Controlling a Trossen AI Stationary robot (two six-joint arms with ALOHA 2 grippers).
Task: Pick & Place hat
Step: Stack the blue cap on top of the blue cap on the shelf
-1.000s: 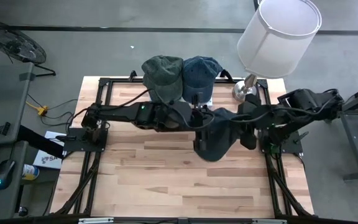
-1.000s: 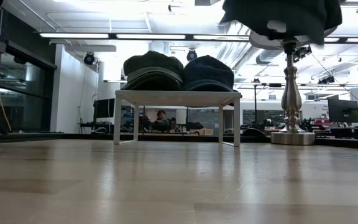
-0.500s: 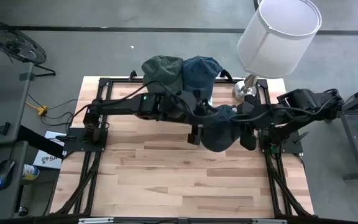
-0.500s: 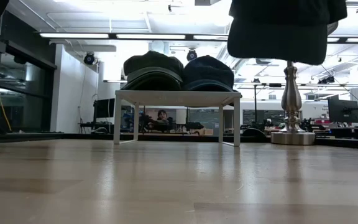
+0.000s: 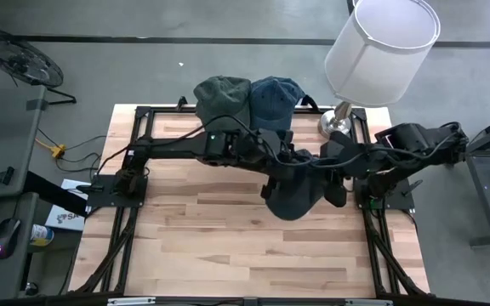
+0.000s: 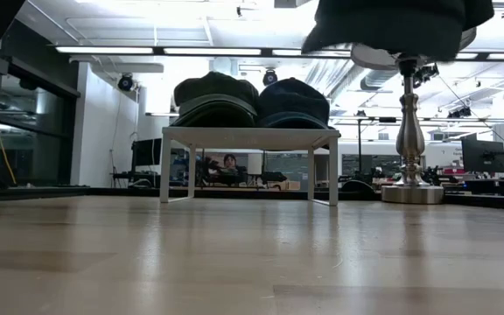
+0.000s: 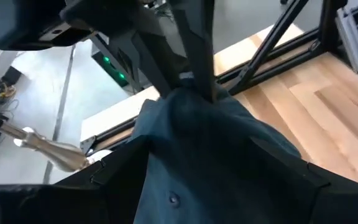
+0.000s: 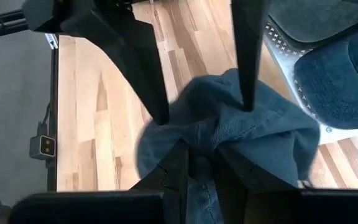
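Hat [image 5: 294, 189], dark blue, hangs in the air above the table [image 5: 228, 246], between the two arms near mid-table. Right gripper [image 8: 201, 160] pinched tight on a bunched fold of the hat's cloth, carrying it. Left gripper [image 5: 272, 174] at the hat's other side, its fingers [image 8: 145, 56] spread wide with the cloth between them, not clamping. Behind, a small white stand [image 6: 248, 136] bears a green cap [image 5: 222, 100] and a blue cap [image 5: 274, 98], touching side by side. Lamp [image 5: 379, 53] stands at the far right corner.
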